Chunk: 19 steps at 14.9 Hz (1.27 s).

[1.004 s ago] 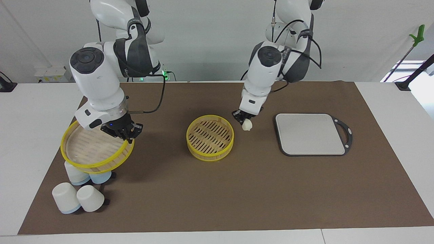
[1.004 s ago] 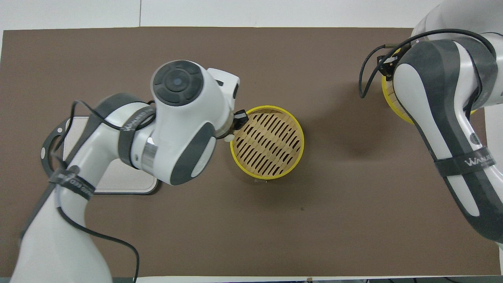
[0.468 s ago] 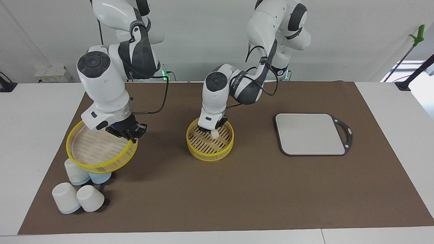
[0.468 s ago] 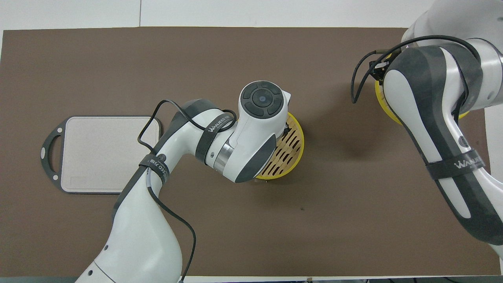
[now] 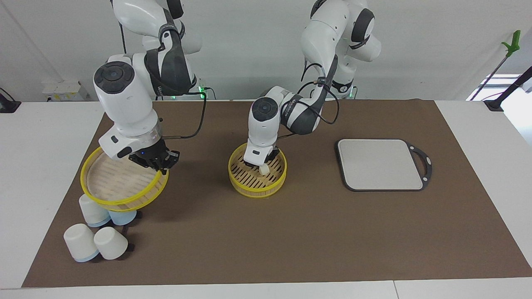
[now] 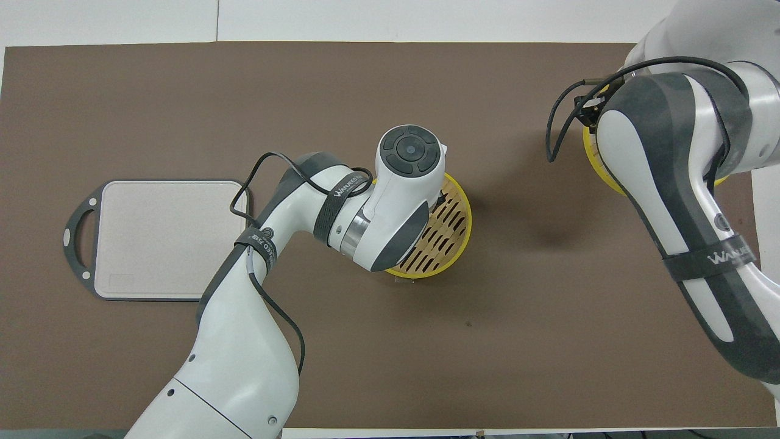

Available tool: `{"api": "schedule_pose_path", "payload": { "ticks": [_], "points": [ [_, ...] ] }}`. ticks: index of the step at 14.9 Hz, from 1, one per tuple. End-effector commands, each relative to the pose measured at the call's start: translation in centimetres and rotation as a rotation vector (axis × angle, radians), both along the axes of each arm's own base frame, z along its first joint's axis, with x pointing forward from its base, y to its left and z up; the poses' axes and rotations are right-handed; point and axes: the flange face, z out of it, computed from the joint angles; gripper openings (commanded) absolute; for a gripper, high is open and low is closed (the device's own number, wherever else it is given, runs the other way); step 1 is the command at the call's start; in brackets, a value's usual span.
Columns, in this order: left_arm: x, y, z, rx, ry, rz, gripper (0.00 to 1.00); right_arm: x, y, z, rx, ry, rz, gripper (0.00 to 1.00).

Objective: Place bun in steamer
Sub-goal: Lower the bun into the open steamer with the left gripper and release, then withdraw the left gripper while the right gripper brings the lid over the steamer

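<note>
Now the left gripper [image 5: 261,165] is down inside the steamer [image 5: 257,179] at mid-table, the bun [image 5: 263,169] at its fingertips, low over or on the slats; contact with the floor is probably made, but unclear. Bun sits directly below the fingers, which are opening to release it. Right gripper [image 5: 156,162], pressed shut, holds the lid [image 5: 120,185] above the cups [image 5: 94,243] and waits.

Cream-white bun [image 5: 263,169]; yellow-rimmed, pale slatted steamer [image 5: 276,184]; grey tray [image 5: 380,164], brown mat [image 5: 291,232].
</note>
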Motion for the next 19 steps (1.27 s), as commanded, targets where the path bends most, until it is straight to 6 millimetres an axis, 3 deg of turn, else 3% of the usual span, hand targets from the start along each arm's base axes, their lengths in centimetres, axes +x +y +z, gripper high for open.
{"api": "schedule_pose_path", "payload": {
  "ticks": [1, 2, 4, 7, 10, 13, 15, 16, 17, 19],
  "points": [
    [0.0, -1.0, -0.2, -0.008, -0.020, -0.013, 0.23, -0.7, -0.2, 0.7, 0.008, -0.017, 0.010, 0.00],
    [0.0, -1.0, -0.2, -0.009, -0.019, -0.012, 0.25, -0.7, -0.2, 0.7, 0.008, -0.017, 0.010, 0.00],
    [0.0, -1.0, -0.3, -0.010, -0.024, -0.011, 0.70, -0.7, -0.2, 0.7, 0.008, -0.017, 0.010, 0.00],
    [-0.1, -0.9, -0.2, 0.000, -0.017, -0.011, 0.99, -0.8, -0.1, 0.5, 0.009, -0.013, 0.012, 0.00],
    [-0.2, -0.6, -0.2, 0.029, 0.010, -0.013, 1.00, -1.0, 0.1, 0.4, 0.009, -0.011, 0.015, 0.00],
    [1.2, 1.0, 2.1, 0.041, 0.018, 0.013, 1.00, -0.9, 0.0, 0.5, 0.011, -0.020, 0.018, 0.00],
    [2.7, 3.5, 4.4, 0.045, 0.016, 0.049, 1.00, -0.9, 0.1, 0.6, 0.014, -0.021, 0.018, 0.00],
    [3.5, 4.9, 6.7, 0.030, -0.009, 0.067, 1.00, -0.9, 0.2, 0.6, 0.021, -0.022, 0.017, 0.00],
    [4.6, 7.4, 9.0, 0.018, -0.027, 0.102, 1.00, -0.9, 0.3, 0.6, 0.036, -0.025, 0.010, 0.00],
    [6.1, 13.1, 11.6, 0.012, -0.027, 0.160, 1.00, -1.0, 2.2, 0.6, 0.071, -0.032, -0.011, 0.00]
  ]
}}
